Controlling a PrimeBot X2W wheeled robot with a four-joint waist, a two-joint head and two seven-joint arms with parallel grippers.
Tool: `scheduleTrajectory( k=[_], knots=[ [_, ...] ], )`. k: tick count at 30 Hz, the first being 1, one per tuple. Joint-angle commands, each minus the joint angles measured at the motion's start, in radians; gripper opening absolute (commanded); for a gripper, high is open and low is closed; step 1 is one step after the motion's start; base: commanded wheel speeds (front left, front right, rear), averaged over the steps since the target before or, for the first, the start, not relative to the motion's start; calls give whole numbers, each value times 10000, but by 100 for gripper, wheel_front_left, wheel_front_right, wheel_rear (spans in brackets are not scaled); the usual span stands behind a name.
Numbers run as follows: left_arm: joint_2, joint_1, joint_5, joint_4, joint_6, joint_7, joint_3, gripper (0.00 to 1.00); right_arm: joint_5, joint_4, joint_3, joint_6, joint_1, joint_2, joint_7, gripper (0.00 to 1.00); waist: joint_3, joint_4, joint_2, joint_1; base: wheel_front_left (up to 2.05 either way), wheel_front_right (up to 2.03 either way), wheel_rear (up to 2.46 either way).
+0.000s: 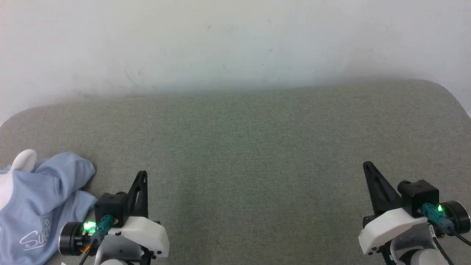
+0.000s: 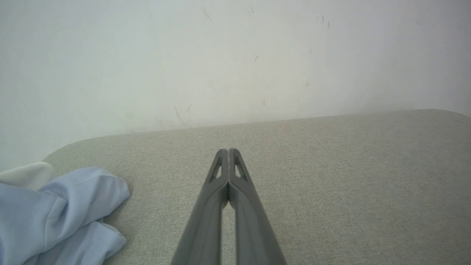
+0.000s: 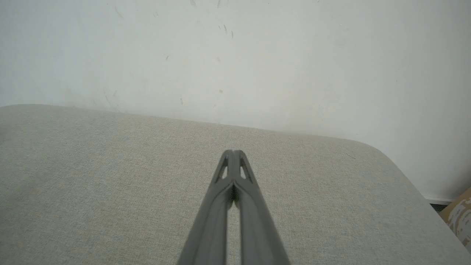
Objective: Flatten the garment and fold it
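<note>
Head view: flattening not yet begun, I judge. The garment lies crumpled at eight o'clock on the surface, cut off by the frame, just beside my left tool. The right tool sits at four o'clock.

Left wrist view: tips together, empty. Next I'd open and reach towards eight o'clock.

Right wrist view: tips together, empty.

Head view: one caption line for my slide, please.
Crumpled blue shirt lies beside the shut left gripper; right gripper shut, far from it.
</note>
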Motion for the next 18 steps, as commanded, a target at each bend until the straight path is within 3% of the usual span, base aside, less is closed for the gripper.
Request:
scheduleTrajectory(
  k=[1,8,9,10,11,18],
  knots=[
    [-24,-122,64,-49,66,1,-12,0,-76,16,1,-11,-148,38,5,0,0,0,0,0,0,0,0],
    [-24,-122,64,-49,66,1,-12,0,-76,16,1,-11,-148,38,5,0,0,0,0,0,0,0,0],
    [0,0,-1,0,2,-1,-1,100,1,0,0,0,0,0,-1,100,0,0,0,0,0,0,0],
    [0,3,-6,4,-2,-4,-2,0,8,1,-1,0,4,-2,-3,0,1,0,0,0,0,0,0],
    [2,7,-2,12,-4,0,0,100,4,0,0,0,10,-4,-2,100,0,0,0,0,0,0,0],
    [0,-27,-177,65,11,-146,-85,100,147,82,-49,-1,23,-2,-146,100,3,-5,0,0,0,0,0]
  ],
)
